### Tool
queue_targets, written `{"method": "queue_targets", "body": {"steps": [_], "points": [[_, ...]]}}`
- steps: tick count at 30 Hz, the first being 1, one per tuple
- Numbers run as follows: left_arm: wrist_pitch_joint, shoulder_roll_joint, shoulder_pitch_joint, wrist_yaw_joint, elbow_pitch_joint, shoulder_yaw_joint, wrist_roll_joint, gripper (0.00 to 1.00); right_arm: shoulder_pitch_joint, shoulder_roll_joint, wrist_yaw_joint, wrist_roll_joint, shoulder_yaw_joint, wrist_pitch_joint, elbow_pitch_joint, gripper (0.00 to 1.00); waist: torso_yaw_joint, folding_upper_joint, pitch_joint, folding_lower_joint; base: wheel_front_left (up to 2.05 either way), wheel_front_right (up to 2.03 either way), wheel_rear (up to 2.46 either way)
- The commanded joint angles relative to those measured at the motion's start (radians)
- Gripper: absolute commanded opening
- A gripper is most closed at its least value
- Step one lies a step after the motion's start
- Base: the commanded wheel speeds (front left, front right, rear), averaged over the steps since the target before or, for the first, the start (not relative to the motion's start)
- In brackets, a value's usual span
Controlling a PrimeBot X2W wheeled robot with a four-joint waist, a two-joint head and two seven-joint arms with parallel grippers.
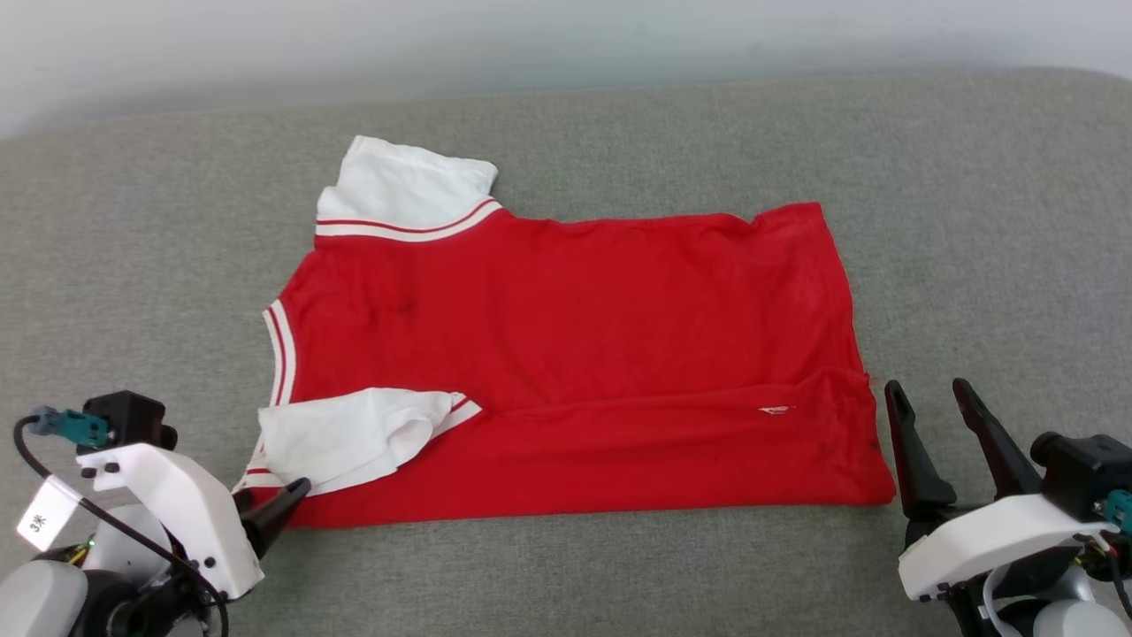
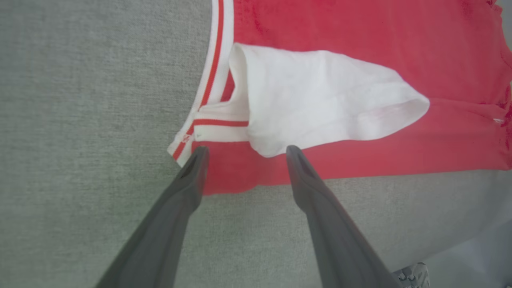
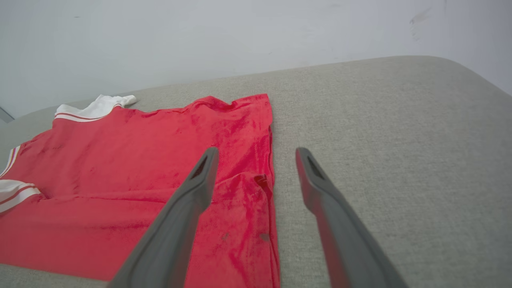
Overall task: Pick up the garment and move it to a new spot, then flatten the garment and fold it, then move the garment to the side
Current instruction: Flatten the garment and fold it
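Nearest to the robot, the left gripper [image 2: 247, 150] stands at the near left corner of the garment [image 1: 575, 310]. Its two dark fingers are spread wide and pinch nothing. In the left wrist view one fingertip is at the striped corner of the cloth and the other is at the edge of the near white sleeve [image 1: 354, 438]. I cannot tell if they touch the cloth.

The right gripper [image 1: 926, 385] is also spread wide and empty. It is just beside the near right corner of the garment, over the grey bench [image 1: 133, 265]. In the right wrist view one finger crosses the red cloth and the other one crosses bare bench.

The garment lies flat in the middle of the bench, with its neck side to the left. The near sleeve is folded inward on the red body. From this sleeve a long crease runs to the right edge, and a small white label [image 1: 776, 410] is on it. Further back is the plain red body, with the red-white neck trim [image 1: 281, 354] at its left edge. The far white sleeve [image 1: 407, 181] sticks out toward the pale wall [image 1: 531, 35].
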Motion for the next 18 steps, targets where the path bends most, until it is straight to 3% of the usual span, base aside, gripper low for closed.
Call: {"method": "queue_targets", "body": {"steps": [1, 5, 11, 12, 13, 14, 18], "points": [[0.005, -0.015, 0.003, -0.006, 0.012, -0.008, -0.011, 1.0, -0.02, 0.004, -0.001, 0.013, 0.005, -0.008, 0.007, 1.0, -0.02, -0.0001, 0.027, 0.0001, 0.0, 0.0, 0.0], [0.034, -0.009, -0.007, 0.004, 0.067, -0.032, 0.0, 1.0, -0.035, 0.004, -0.001, 0.02, 0.014, -0.016, 0.018, 1.0, -0.037, -0.0001, 0.052, 0.0001, 0.0, 0.0, 0.0], [0.067, -0.057, -0.006, -0.005, 0.136, -0.073, -0.023, 1.0, -0.042, 0.004, -0.001, 0.031, 0.016, -0.021, 0.024, 1.0, -0.047, -0.0001, 0.065, 0.0001, 0.0, 0.0, 0.0], [0.073, -0.068, -0.006, -0.01, 0.147, -0.082, -0.026, 0.43, -0.044, 0.004, -0.001, 0.03, 0.016, -0.019, 0.023, 1.0, -0.047, -0.0001, 0.066, 0.0001, 0.0, 0.0, 0.0], [0.074, -0.076, -0.007, -0.017, 0.158, -0.09, -0.028, 0.17, -0.045, 0.004, -0.001, 0.034, 0.018, -0.016, 0.023, 1.0, -0.047, -0.0001, 0.067, 0.0001, 0.0, 0.0, 0.0], [0.076, -0.083, -0.008, -0.021, 0.17, -0.097, -0.03, 0.0, -0.047, 0.004, -0.001, 0.033, 0.016, -0.01, 0.022, 1.0, -0.046, -0.0001, 0.066, 0.0001, 0.0, 0.0, 0.0], [0.057, -0.111, -0.017, -0.06, 0.192, -0.109, -0.041, 0.0, -0.052, 0.004, -0.001, 0.046, 0.002, 0.026, 0.012, 1.0, -0.04, -0.0001, 0.057, 0.0001, 0.0, 0.0, 0.0]]}}
